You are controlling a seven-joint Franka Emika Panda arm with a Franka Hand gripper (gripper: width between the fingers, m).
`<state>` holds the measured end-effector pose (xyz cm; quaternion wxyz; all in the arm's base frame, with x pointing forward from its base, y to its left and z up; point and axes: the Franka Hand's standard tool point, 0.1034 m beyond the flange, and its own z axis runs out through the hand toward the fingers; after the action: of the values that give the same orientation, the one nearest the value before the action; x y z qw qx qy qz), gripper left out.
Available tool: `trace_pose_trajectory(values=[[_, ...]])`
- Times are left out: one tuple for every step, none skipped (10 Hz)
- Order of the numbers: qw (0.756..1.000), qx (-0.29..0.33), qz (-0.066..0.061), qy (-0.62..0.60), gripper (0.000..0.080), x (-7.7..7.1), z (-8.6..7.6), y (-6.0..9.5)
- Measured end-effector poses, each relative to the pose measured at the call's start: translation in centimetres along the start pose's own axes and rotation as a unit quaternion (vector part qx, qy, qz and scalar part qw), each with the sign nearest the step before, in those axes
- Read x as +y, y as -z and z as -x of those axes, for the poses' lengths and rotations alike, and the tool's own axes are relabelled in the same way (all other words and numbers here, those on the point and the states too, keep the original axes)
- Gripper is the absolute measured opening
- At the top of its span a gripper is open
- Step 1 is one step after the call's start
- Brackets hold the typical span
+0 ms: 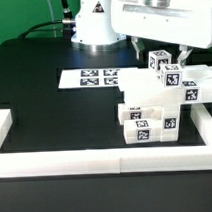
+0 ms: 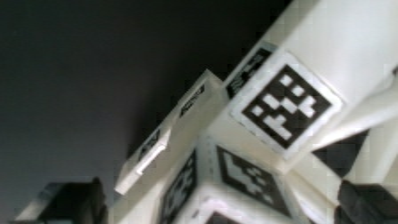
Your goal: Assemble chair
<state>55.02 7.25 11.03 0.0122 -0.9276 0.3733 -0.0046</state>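
Note:
The chair is a cluster of chunky white tagged parts at the exterior view's right, against the front border wall. Two tagged posts stand up from the top of the cluster. My gripper hangs right over these posts, with a finger on each side of them. In the wrist view the tagged chair parts fill the right and bottom of the picture. The dark fingertips sit far apart at the two lower corners, and the gripper straddles the parts with narrow dark gaps showing. The jaws look open.
The marker board lies flat on the black table at the back centre. A white border wall runs along the front and turns up the left side. The robot base stands behind.

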Motion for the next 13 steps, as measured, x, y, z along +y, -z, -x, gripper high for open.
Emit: trace_pose_trajectory(values=[[0.999, 0.0, 0.0, 0.039, 0.0649, 0.02, -0.01, 0.0], [0.997, 0.002, 0.002, 0.079, 0.0649, 0.05, -0.04, -0.01], [0.992, 0.003, 0.003, 0.127, 0.0649, 0.1, -0.13, 0.0], [0.987, 0.003, 0.004, 0.161, 0.0649, 0.09, -0.11, 0.0], [0.984, 0.003, 0.004, 0.18, 0.0649, 0.08, -0.1, 0.0], [0.976, 0.003, 0.005, 0.218, 0.0649, 0.12, -0.09, -0.03], [0.967, 0.003, 0.005, 0.255, 0.0649, 0.16, -0.11, -0.04], [0.958, 0.003, 0.006, 0.286, 0.0649, 0.16, -0.12, -0.04], [0.949, 0.002, 0.006, 0.315, 0.0649, 0.17, -0.13, -0.04], [0.94, 0.003, 0.007, 0.34, 0.0649, 0.19, -0.15, -0.04], [0.926, 0.003, 0.01, 0.377, 0.0649, 0.3, -0.27, -0.03], [0.919, 0.003, 0.01, 0.394, 0.0649, 0.38, -0.36, -0.04], [0.907, 0.003, 0.012, 0.422, 0.0649, 0.47, -0.46, -0.03]])
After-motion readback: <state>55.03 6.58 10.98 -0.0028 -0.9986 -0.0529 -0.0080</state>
